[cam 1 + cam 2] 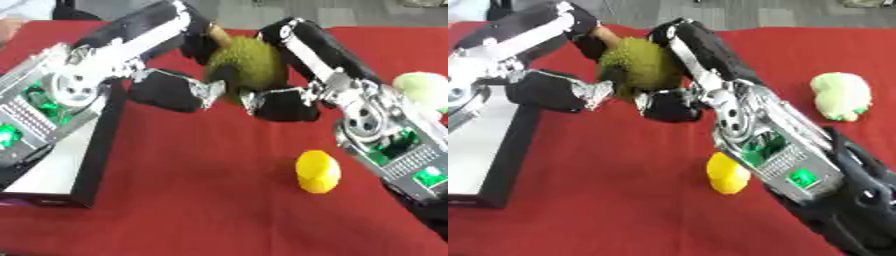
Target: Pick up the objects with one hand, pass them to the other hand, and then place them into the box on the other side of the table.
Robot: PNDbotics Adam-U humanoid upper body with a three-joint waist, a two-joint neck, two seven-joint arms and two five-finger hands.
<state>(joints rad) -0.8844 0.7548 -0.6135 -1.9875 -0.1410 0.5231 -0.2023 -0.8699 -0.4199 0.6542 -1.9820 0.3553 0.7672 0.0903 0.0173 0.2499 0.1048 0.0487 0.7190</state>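
Note:
A green spiky durian-like fruit [251, 64] with a brown stem is held above the red table at the upper centre, between both hands. My left hand [166, 90] comes in from the left, fingers curled over the fruit's top left and thumb under it. On the other side my right hand [284, 105] wraps the fruit's right side, thumb below. A yellow lemon-like fruit [318, 171] lies on the cloth at the right of centre. A pale green cabbage-like object [841, 95] lies at the far right. The box [103, 137], black-walled with a white floor, stands at the left edge.
A red cloth [201, 200] covers the table. My left forearm hangs over the box. My right forearm crosses the lower right, partly above the yellow fruit in the right eye view. Grey floor shows beyond the far edge.

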